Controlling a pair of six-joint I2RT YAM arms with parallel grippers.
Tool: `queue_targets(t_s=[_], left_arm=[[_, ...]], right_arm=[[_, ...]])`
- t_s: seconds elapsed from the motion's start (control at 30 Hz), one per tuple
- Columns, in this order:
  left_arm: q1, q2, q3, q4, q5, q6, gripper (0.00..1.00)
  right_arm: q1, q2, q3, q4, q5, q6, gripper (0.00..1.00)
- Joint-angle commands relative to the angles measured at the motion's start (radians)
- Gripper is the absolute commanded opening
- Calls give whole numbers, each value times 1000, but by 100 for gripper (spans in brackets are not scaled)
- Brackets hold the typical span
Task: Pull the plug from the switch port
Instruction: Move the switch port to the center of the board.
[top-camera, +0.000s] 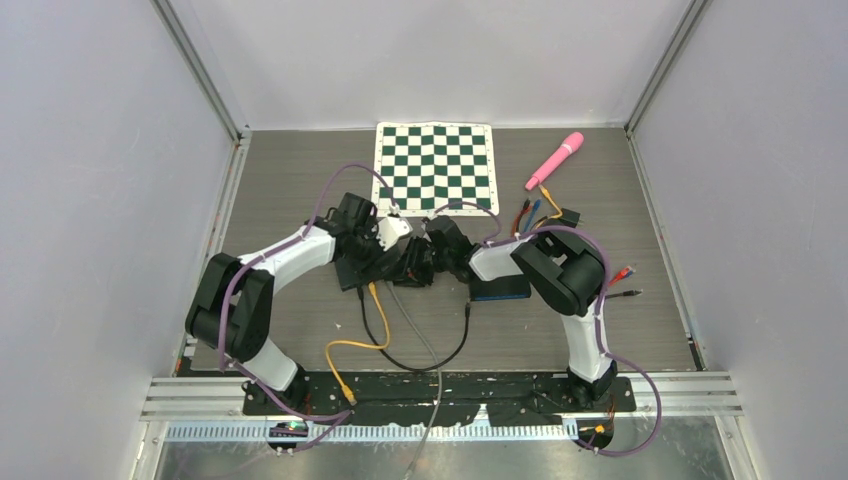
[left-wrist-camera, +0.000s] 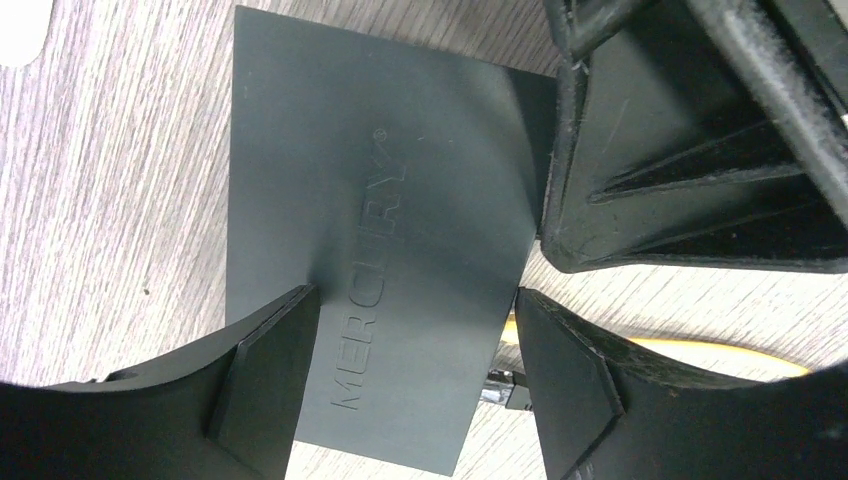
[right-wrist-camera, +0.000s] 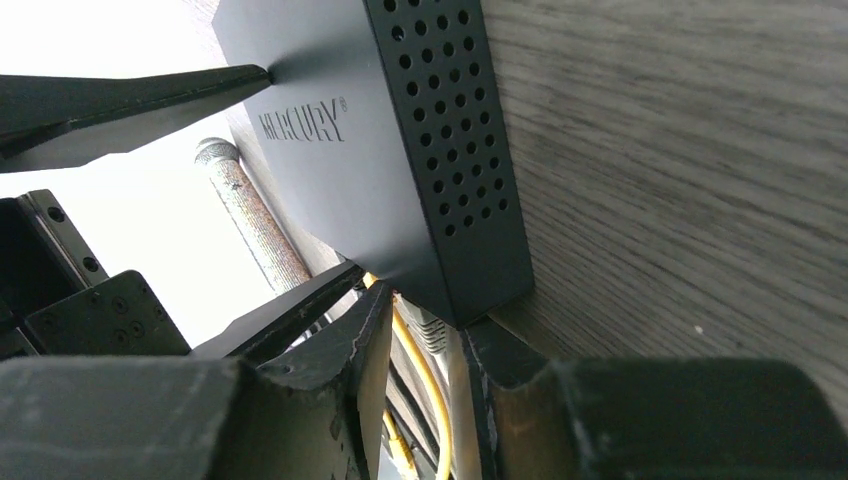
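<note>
One switch (left-wrist-camera: 380, 180) on the tabletop (left-wrist-camera: 100, 200): left pincer (left-wrist-camera: 415, 390) half-open astride it; right pincer (right-wrist-camera: 430, 320) narrow around its plug (right-wrist-camera: 432, 340), grip unclear.

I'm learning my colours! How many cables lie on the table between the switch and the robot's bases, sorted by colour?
Yellow cable: 1
Black cable: 1
Grey cable: 1
Total: 3

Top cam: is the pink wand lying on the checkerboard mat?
No, the pink wand lies on the table right of the checkerboard mat, apart from it.
</note>
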Motion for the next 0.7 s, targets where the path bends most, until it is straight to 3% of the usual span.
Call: queue_targets(t_s=[0.0, 0.23, 0.5, 0.67], left_arm=[[-6, 27, 17, -56, 74, 12, 73], [-6, 25, 14, -60, 103, 25, 73], [-6, 20, 3, -38, 110, 21, 71], [-6, -19, -27, 23, 57, -9, 69]], right_arm=[[6, 38, 1, 100, 60, 42, 31], [24, 49, 7, 116, 73, 54, 31], [40, -21, -31, -1, 225, 35, 39], [45, -4, 17, -64, 222, 1, 32]])
